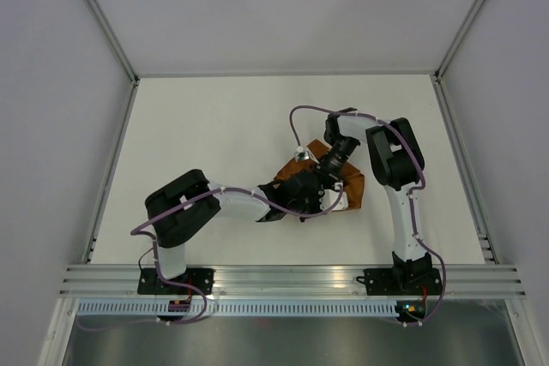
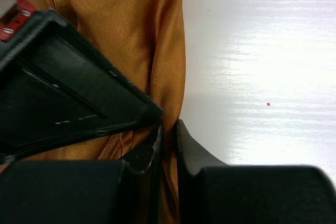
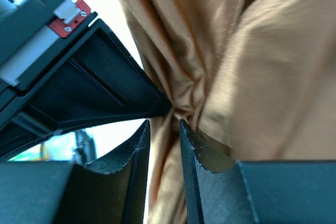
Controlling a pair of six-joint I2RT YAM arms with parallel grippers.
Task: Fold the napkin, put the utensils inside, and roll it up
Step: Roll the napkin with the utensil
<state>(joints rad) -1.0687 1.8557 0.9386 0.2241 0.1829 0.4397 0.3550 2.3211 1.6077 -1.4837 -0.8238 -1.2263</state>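
The rust-brown napkin (image 1: 350, 186) lies bunched on the white table, mostly hidden under both wrists. My left gripper (image 1: 319, 195) is shut on a fold of the napkin (image 2: 131, 30); the cloth runs between its jaws (image 2: 169, 145). My right gripper (image 1: 322, 179) is opening on another gathered fold of the napkin (image 3: 252, 51), which bunches up right at its fingertips (image 3: 165, 135). The two grippers sit tip to tip; each one's black housing fills the left of the other's wrist view. The fork is out of view.
The white table (image 1: 214, 143) is bounded by grey walls with metal rails at the left, right and back. An aluminium rail (image 1: 292, 280) runs along the near edge by the arm bases. Purple cables loop over both arms.
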